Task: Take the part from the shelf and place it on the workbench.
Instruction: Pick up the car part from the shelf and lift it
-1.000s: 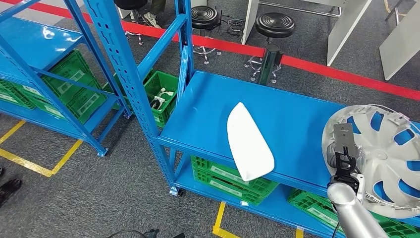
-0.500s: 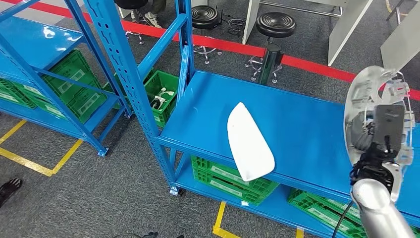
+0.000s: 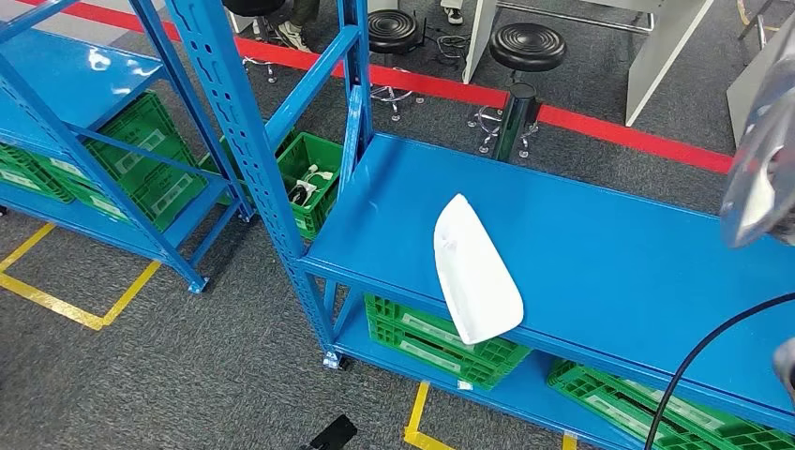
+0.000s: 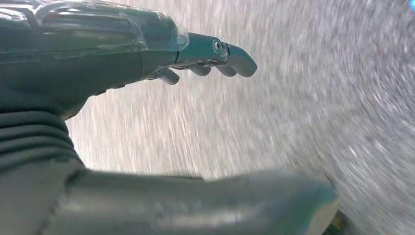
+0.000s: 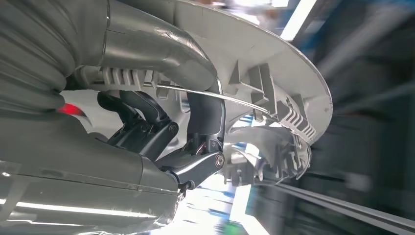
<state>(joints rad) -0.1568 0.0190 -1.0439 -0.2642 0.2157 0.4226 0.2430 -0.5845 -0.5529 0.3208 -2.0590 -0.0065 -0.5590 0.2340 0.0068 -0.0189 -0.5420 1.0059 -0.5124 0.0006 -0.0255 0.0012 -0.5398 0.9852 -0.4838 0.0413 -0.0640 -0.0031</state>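
One silver wheel cover point(image 5: 274, 83) is held in the right hand point(image 5: 161, 142), fingers point(image 5: 203, 164) curled through its ribbed back; it sits at the head view's right edge, lifted above the blue shelf point(image 3: 600, 253). Nothing is in the left hand point(image 4: 147, 98), fingers point(image 4: 230, 56) spread over blurred grey floor point(image 4: 293, 112). A white panel point(image 3: 473, 272) lies on the shelf.

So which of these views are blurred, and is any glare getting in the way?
Head view: sharp across the blue shelf and white panel, slight sheen only; the wheel cover at the edge is smeared. Left wrist view: floor streaked by motion blur, left hand fairly crisp. Right wrist view: right hand clear, background blurred, bright glare patches.
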